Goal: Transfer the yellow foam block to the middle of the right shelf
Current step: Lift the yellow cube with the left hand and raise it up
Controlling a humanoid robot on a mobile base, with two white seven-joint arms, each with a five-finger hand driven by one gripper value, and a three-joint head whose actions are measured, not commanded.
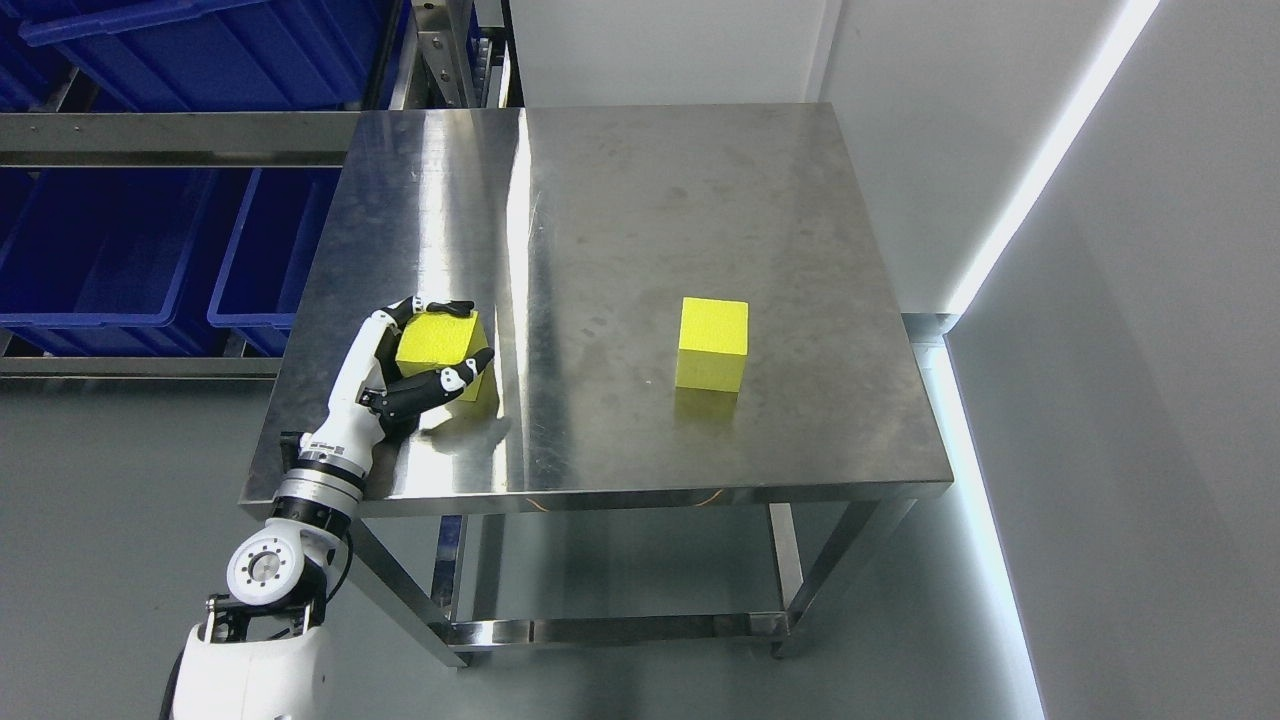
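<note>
Block of yellow foam on the table, near its left front corner, gripped by the left hand. Fingers curled over the far top edge, thumb pressed against the near side; yellow top face showing between them. Cannot tell whether resting on the steel or lifted just clear; shadow directly beneath and to the front. Left arm entering from the lower left corner, wrist crossing the table's front edge. Second block, same yellow, standing alone right of centre on the table, well apart from the first, untouched, reflected faintly in the steel below it. Blue bins on a rack beyond the table's left edge, more bins higher up at the top left. White wall to the right, with a bright light strip running diagonally down it toward the table's right edge. Grey floor underneath.
</note>
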